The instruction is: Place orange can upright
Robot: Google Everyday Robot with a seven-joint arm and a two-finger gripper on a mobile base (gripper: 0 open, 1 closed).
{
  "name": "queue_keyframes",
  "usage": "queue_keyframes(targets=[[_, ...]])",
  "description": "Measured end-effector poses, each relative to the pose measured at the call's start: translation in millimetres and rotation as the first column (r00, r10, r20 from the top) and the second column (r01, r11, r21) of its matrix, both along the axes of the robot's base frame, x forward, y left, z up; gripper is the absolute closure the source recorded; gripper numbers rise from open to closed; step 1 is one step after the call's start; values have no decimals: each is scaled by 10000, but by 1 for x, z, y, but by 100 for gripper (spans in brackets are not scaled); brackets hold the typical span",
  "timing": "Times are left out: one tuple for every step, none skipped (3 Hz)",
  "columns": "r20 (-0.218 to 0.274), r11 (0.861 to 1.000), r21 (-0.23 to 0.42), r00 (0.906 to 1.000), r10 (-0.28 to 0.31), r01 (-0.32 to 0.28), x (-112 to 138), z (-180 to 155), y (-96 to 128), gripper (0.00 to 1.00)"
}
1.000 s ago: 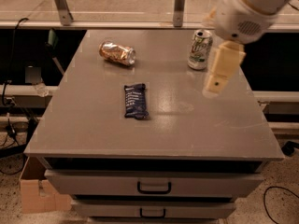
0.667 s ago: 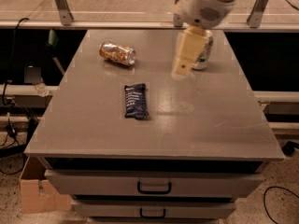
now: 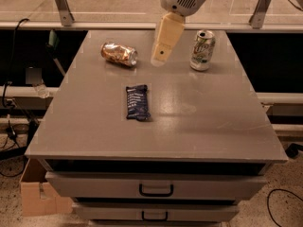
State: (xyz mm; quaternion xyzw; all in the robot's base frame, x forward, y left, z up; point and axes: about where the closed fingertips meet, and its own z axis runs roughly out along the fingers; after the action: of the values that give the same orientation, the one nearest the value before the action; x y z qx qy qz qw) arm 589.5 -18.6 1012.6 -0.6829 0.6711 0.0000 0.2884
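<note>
Orange can (image 3: 119,54) is lying on its side toward the far left of the grey surface (image 3: 213,126), at 11 o'clock from the dark blue wrapper (image 3: 137,102). That wrapper is lying flat nearer the front, left of centre. Farther back, the cream hand (image 3: 159,60) is hanging above the surface at the wrapper's 1 o'clock, just right of the orange can and apart from it. I cannot tell whether it is open or closed. A white and green can (image 3: 202,50) is standing upright at 2 o'clock.

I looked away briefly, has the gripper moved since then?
Yes. The gripper went left: from right of the white and green can to its left, nearer the orange can.
</note>
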Motion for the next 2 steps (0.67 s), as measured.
queue_keyframes(targets=[[15, 9993, 347, 9999, -109, 108, 6, 0, 2, 0], [168, 9962, 789, 9991, -387, 373, 48, -9, 27, 0]])
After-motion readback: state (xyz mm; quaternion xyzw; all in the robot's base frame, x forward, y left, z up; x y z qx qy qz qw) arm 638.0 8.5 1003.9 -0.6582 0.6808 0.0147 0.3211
